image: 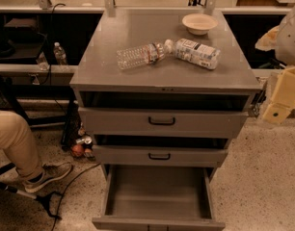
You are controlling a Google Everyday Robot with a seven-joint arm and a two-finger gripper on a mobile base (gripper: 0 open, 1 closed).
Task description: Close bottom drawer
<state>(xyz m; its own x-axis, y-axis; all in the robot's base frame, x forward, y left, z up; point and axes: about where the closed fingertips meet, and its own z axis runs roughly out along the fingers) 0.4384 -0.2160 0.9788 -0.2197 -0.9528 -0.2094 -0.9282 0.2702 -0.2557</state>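
Observation:
The grey metal cabinet [162,76] stands in the middle of the camera view. Its bottom drawer [157,194] is pulled far out toward me and is empty inside; its front [157,224] runs along the bottom edge of the view and the top of its handle just shows there. The middle drawer [159,155] and the top drawer [162,121] stand slightly out, each with a black loop handle. My gripper [278,105], cream-coloured, hangs at the right edge beside the cabinet's upper right corner, well above and to the right of the bottom drawer, touching nothing.
On the cabinet top lie a clear plastic bottle [138,56], a white labelled bottle [198,53] and a bowl [199,23]. A seated person's leg [10,138] and shoe [46,174] are at the left. Cans [81,146] and a cable [75,177] lie on the floor.

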